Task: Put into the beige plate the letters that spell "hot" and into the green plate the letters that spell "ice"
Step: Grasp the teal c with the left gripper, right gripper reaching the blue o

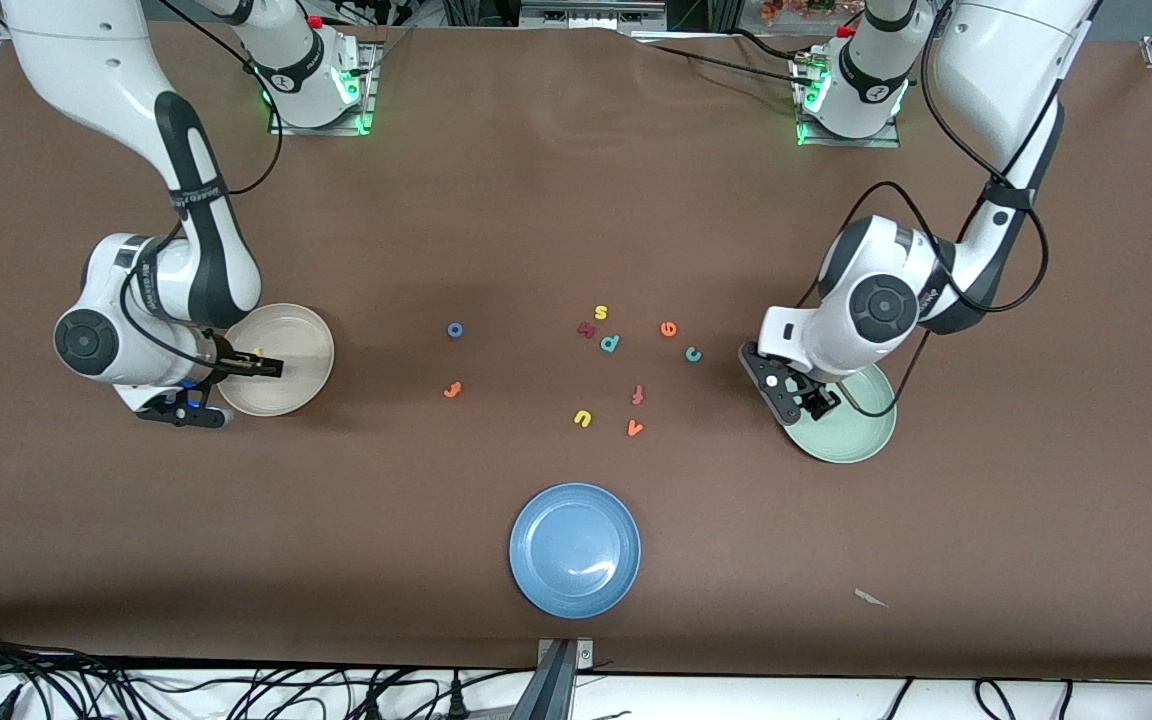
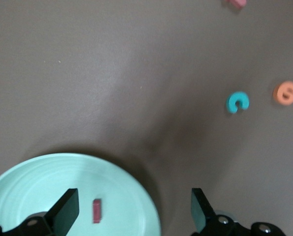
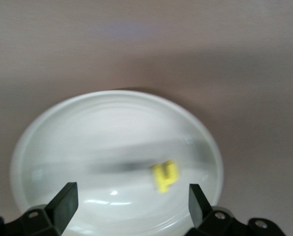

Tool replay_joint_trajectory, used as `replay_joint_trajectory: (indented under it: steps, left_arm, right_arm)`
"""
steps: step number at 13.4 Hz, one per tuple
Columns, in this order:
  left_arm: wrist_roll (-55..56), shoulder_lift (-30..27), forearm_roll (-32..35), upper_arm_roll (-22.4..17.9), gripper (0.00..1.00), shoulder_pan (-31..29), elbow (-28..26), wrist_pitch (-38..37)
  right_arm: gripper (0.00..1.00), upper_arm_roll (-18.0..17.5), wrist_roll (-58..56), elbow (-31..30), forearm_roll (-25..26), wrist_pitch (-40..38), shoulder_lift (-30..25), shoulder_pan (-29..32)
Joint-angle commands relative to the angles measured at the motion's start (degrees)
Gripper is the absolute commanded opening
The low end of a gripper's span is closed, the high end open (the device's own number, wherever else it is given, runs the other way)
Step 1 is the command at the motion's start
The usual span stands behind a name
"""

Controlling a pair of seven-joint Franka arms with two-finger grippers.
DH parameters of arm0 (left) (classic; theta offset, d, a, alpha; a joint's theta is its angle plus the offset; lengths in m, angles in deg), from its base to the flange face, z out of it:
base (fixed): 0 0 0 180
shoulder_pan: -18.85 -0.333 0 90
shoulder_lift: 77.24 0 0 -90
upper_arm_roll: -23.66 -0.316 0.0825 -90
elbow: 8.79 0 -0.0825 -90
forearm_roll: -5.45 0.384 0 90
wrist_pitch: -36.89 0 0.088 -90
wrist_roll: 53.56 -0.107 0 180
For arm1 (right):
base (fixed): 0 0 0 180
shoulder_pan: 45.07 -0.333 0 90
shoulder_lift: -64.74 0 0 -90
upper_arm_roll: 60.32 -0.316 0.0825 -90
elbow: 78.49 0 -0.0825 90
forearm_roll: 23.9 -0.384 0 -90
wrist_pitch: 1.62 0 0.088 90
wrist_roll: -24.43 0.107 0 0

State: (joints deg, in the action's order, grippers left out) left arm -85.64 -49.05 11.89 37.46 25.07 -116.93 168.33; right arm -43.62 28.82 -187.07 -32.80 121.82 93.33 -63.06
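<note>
Brown table covering is strewn with foam letters; the yellow h lies in the beige plate under the spread, empty right gripper; the dark red i lies in the green plate under the released left gripper. The blue o, orange t, teal c and orange e, judged light and soft, are best pinched across their edges; the teal p and yellow s crowd nearby.

The right arm reaches down from its base and bends at the elbow; its right pincer hangs over the round cream-beige plate, fingers spread wide, nothing between them. The left arm folds likewise, and its left pincer hangs open and empty well apart from that plate.
</note>
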Motion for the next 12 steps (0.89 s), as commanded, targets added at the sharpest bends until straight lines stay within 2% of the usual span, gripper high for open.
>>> replay_joint_trajectory:
  steps: [1, 3, 5, 7, 8, 12]
  left_arm:
    - [12.3, -0.2, -1.3, 0.3, 1.00, 3.7, -0.5, -0.6]
    - [18.5, 1.4, -1.1, 2.7, 0.99, 4.1, -0.4, 0.9]
    - [18.9, 3.1, -1.1, 3.2, 0.93, 5.7, -2.2, 6.7]
    - [19.5, 3.6, -1.1, 3.2, 0.85, 7.2, -3.6, 9.4]
    - [19.5, 3.6, -0.9, 3.2, 0.82, 7.7, -3.8, 9.5]
    - [21.4, 4.9, -0.2, 2.8, 0.79, 8.2, -3.7, 10.3]
  right_arm:
    - [0.99, -4.9, 6.6, -0.6, -0.9, -1.4, -2.9, -0.1]
    - [0.99, -9.2, 12.5, -0.6, -0.9, -0.7, -2.9, -0.1]
    - [0.99, -13.6, 19.0, -0.8, -0.8, 1.8, -2.6, -0.2]
    - [0.99, -17.0, 23.4, -1.5, -0.8, 4.6, -2.0, -0.2]
    - [0.99, -18.1, 25.6, -1.5, -0.8, 5.1, -1.7, -1.0]
    - [0.99, -18.1, 26.5, -1.4, -0.4, 9.1, 0.3, -6.2]
